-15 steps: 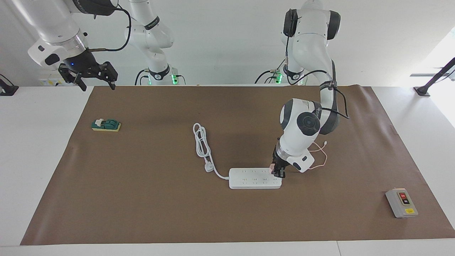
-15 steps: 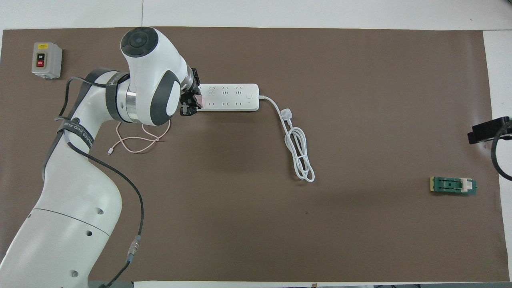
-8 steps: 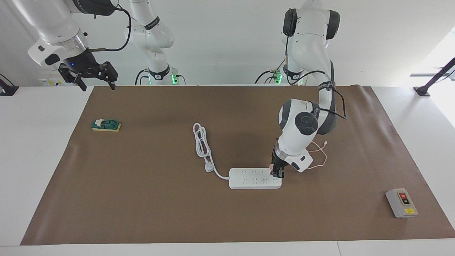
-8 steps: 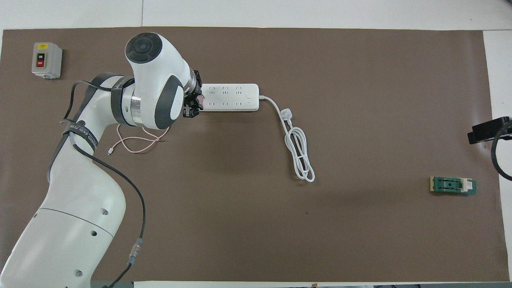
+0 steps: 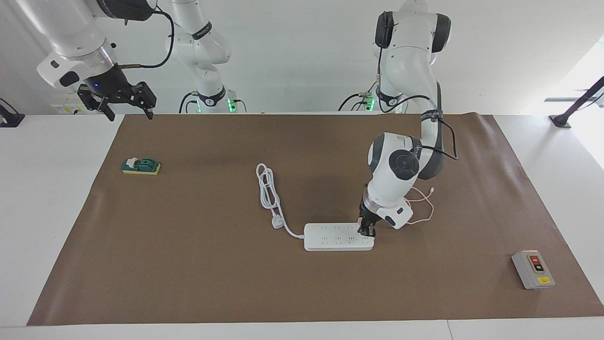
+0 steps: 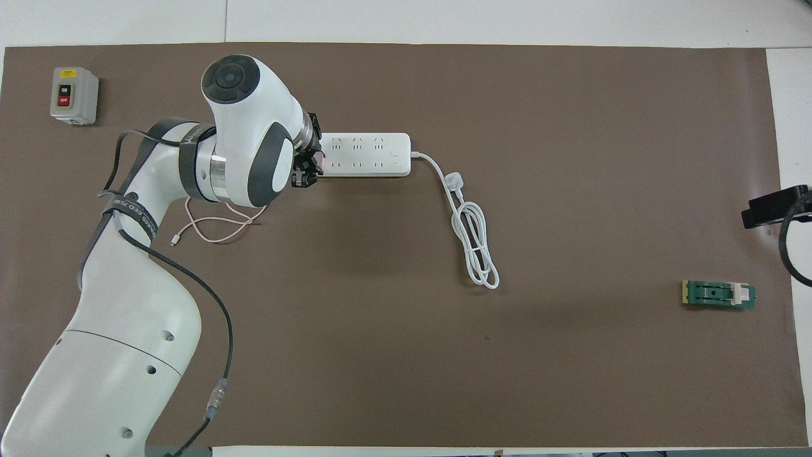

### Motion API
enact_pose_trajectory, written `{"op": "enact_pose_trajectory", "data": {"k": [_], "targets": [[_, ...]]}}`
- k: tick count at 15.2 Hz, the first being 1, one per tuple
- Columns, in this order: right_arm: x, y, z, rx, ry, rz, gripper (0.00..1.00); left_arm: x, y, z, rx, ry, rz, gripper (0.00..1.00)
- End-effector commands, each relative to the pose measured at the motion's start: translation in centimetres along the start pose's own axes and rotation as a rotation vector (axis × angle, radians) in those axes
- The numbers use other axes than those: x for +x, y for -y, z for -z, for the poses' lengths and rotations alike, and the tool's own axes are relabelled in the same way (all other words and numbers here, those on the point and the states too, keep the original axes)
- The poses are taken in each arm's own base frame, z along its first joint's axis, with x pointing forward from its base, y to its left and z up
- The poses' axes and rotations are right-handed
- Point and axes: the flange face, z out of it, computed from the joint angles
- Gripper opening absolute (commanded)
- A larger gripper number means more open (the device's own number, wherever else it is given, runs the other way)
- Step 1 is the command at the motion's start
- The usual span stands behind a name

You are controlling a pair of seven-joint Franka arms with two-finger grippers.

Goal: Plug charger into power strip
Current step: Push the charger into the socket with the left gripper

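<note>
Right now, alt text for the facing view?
The left tool, shut on the pink charger, presses it at the power strip's end toward the left arm. The right tool waits open, raised over the table's right-arm end.

Bright even light, soft shadows, window glare at edge, imgs sharp

Left end effector (image 5: 367,230) grips charger (image 5: 361,220)
</note>
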Motion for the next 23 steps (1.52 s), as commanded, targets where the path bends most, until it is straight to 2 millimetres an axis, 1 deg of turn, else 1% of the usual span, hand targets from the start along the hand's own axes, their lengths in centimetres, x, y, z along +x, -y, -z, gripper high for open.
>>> {"op": "enact_pose_trajectory", "data": {"k": [1, 2, 3, 4, 5, 6, 9, 12, 14, 16, 18, 23], "targets": [[-0.6, 0.0, 0.1, 0.001, 0.004, 0.015, 1.00, -0.6, 1.2, 0.1, 0.042, -0.051, 0.000, 0.00], [-0.7, 0.0, 0.1, 0.001, 0.004, 0.013, 1.00, -0.8, 1.3, 0.2, 0.039, -0.068, 0.027, 0.00], [-0.6, 0.0, 0.1, 0.001, 0.004, 0.015, 1.00, -0.8, 1.4, 0.1, 0.036, -0.092, 0.043, 0.10], [-0.6, 0.0, 0.1, 0.001, 0.004, 0.015, 1.00, -0.8, 1.4, 0.1, 0.032, -0.104, 0.060, 0.35], [-0.6, 0.0, 0.1, 0.001, 0.004, 0.015, 1.00, -0.8, 1.5, -0.2, 0.034, -0.108, 0.077, 0.93], [-0.6, 0.0, 0.1, 0.001, 0.004, 0.015, 1.00, -0.8, 1.6, -0.3, 0.035, -0.113, 0.085, 1.00], [-0.6, 0.0, 0.1, 0.001, 0.004, 0.015, 1.00, -0.5, 2.2, -1.5, 0.052, -0.123, 0.085, 1.00], [-0.6, 0.0, 0.1, 0.001, 0.004, 0.015, 1.00, -0.5, 2.2, -1.7, 0.048, -0.125, 0.082, 1.00], [-0.6, 0.0, 0.1, 0.001, 0.004, 0.015, 1.00, -0.3, 2.5, -2.3, 0.048, -0.127, 0.083, 1.00], [-0.6, 0.0, 0.1, 0.001, 0.004, 0.015, 1.00, -1.3, 3.1, -3.0, 0.049, -0.129, 0.070, 1.00], [-0.6, 0.0, 0.1, 0.001, 0.004, 0.015, 1.00, -1.3, 3.1, -2.3, 0.042, -0.125, 0.077, 1.00], [-0.7, 0.0, 0.1, 0.001, 0.004, 0.013, 1.00, -1.5, 3.2, -2.3, 0.041, -0.126, 0.094, 1.00]]}}
